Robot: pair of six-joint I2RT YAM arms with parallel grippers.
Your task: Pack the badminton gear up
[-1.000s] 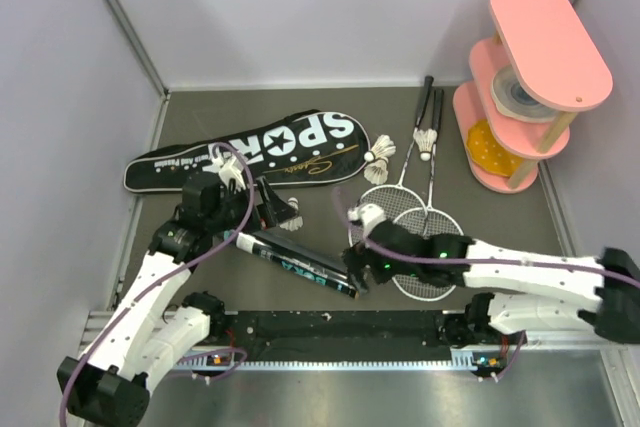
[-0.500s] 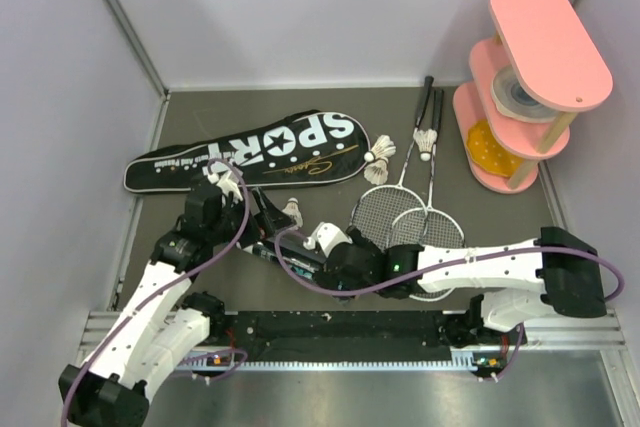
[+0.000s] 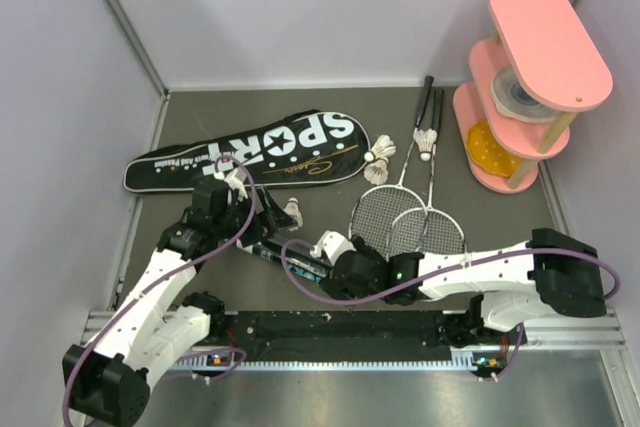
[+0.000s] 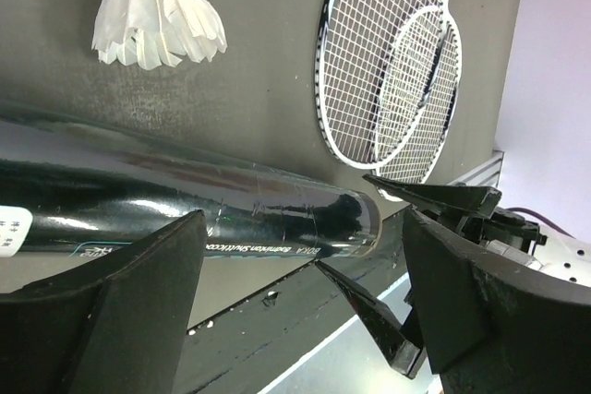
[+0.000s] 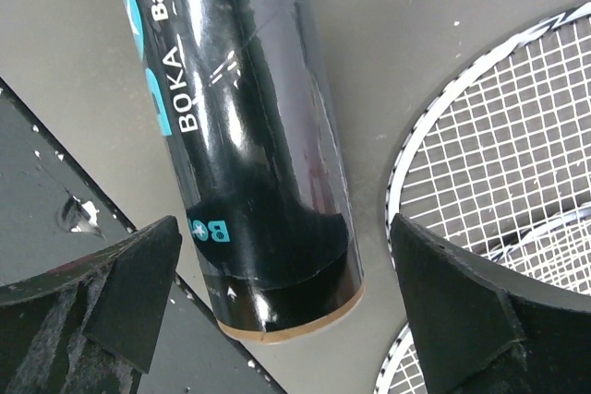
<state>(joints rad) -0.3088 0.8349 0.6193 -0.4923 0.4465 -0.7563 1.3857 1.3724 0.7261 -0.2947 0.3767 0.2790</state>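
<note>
Tabletop [image 3: 300, 107]: shuttle tube [image 5: 249, 136] between both jaws

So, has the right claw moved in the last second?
Yes. The right claw slid left, away from the racket heads, and now straddles the end of the black tube.

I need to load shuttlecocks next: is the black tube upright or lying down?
Lying down: the black tube rests lengthwise on the table, its side wall facing both wrist cameras.
</note>
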